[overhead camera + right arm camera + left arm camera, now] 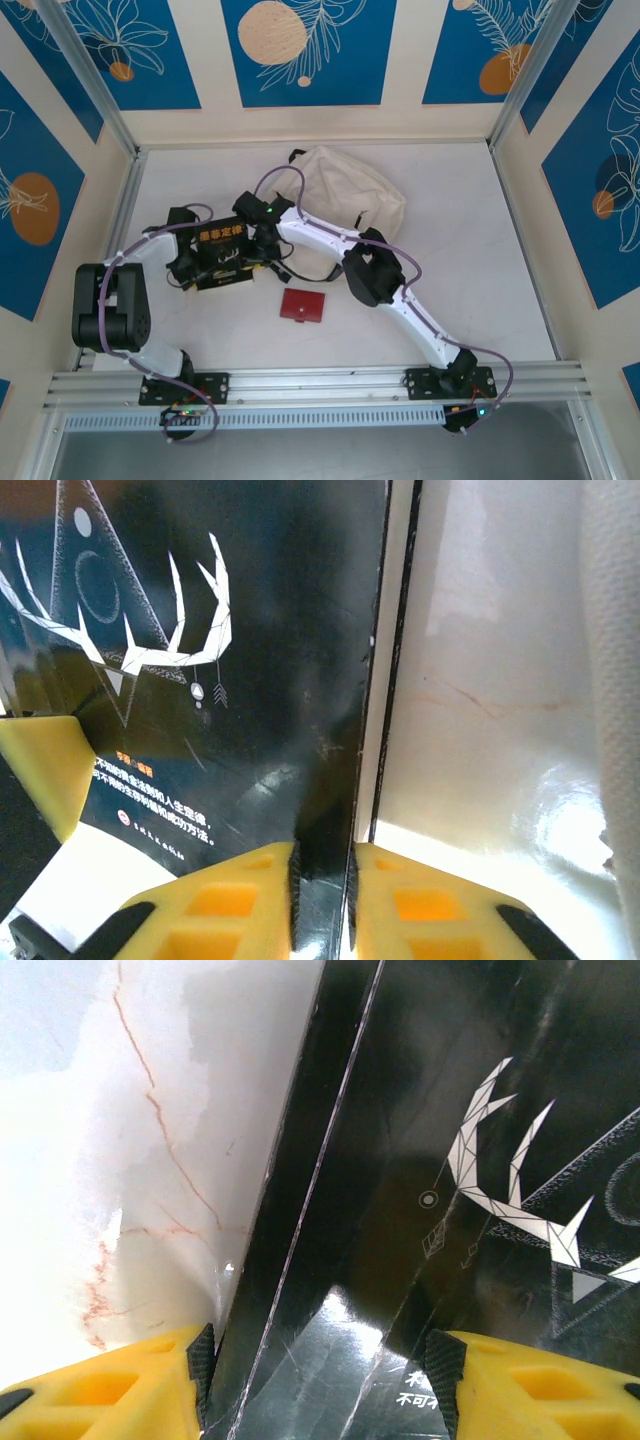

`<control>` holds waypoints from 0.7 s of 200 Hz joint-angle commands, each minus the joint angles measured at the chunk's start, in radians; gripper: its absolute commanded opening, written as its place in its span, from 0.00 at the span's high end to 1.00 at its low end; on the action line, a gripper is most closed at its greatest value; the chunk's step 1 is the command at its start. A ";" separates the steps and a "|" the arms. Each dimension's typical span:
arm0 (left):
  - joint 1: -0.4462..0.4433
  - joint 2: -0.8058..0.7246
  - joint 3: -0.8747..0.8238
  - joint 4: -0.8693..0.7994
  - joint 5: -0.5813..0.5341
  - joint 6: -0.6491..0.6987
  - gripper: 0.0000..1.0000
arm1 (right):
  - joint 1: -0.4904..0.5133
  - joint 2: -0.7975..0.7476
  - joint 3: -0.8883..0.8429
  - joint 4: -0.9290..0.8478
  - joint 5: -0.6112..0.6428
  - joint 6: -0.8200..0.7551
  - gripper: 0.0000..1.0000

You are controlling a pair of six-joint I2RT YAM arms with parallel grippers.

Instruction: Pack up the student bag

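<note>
The student bag (pixel 345 190), cream with a black strap, lies slumped at the back of the table; its fabric edge (pixel 615 630) shows in the right wrist view. A black book (pixel 222 255) with an antler drawing lies left of the bag, between the two arms. My left gripper (pixel 190 265) is at the book's left end, and the book (pixel 420 1160) runs on beneath its part-open pads, not gripped between them. My right gripper (pixel 262 240) is at the book's right end, its jaws (pixel 322 890) shut tight on the edge of the book (pixel 230 680).
A small red flat case (pixel 303 306) lies on the white marbled table (pixel 470 270) in front of the book. Metal frame posts and patterned walls close in the table on three sides. Purple cables trail along both arms.
</note>
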 commanded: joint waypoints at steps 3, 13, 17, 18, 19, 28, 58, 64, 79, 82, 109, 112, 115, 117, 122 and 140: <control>-0.024 0.067 -0.029 0.026 0.047 -0.010 0.41 | 0.009 -0.093 -0.042 0.104 -0.126 0.016 0.83; -0.024 0.060 -0.025 0.023 0.049 -0.008 0.41 | 0.003 -0.114 -0.068 0.124 -0.133 0.026 0.84; -0.024 0.056 -0.023 0.021 0.050 -0.007 0.41 | 0.001 -0.122 -0.079 0.132 -0.136 0.029 0.86; -0.024 0.055 -0.023 0.021 0.050 -0.008 0.41 | 0.000 -0.123 -0.082 0.133 -0.137 0.030 0.87; -0.024 0.054 -0.023 0.020 0.050 -0.008 0.41 | 0.000 -0.125 -0.084 0.135 -0.137 0.031 0.87; -0.024 0.044 -0.019 0.019 0.056 -0.007 0.40 | -0.005 -0.142 -0.104 0.152 -0.140 0.041 0.92; -0.021 -0.008 0.002 0.006 0.088 -0.008 0.35 | -0.017 -0.197 -0.174 0.209 -0.155 0.052 1.00; -0.021 -0.021 0.011 -0.003 0.087 -0.006 0.32 | -0.019 -0.206 -0.183 0.212 -0.145 0.048 1.00; -0.017 -0.053 0.032 -0.022 0.087 -0.005 0.24 | -0.025 -0.236 -0.218 0.222 -0.116 0.035 1.00; -0.016 -0.059 0.034 -0.024 0.089 -0.006 0.23 | -0.027 -0.242 -0.224 0.225 -0.112 0.033 1.00; -0.013 -0.103 0.039 -0.010 0.136 -0.021 0.13 | -0.048 -0.289 -0.287 0.238 -0.082 0.017 1.00; -0.013 -0.105 0.037 -0.007 0.143 -0.023 0.13 | -0.051 -0.295 -0.294 0.240 -0.078 0.015 1.00; -0.012 -0.105 0.036 -0.004 0.148 -0.026 0.13 | -0.053 -0.301 -0.300 0.241 -0.075 0.012 1.00; -0.011 -0.105 0.034 -0.002 0.152 -0.026 0.12 | -0.055 -0.304 -0.304 0.242 -0.072 0.012 1.00; -0.010 -0.105 0.031 0.006 0.165 -0.029 0.12 | -0.060 -0.313 -0.314 0.243 -0.067 0.010 1.00; 0.000 -0.095 0.012 0.035 0.207 -0.037 0.11 | -0.076 -0.335 -0.350 0.253 -0.061 0.010 1.00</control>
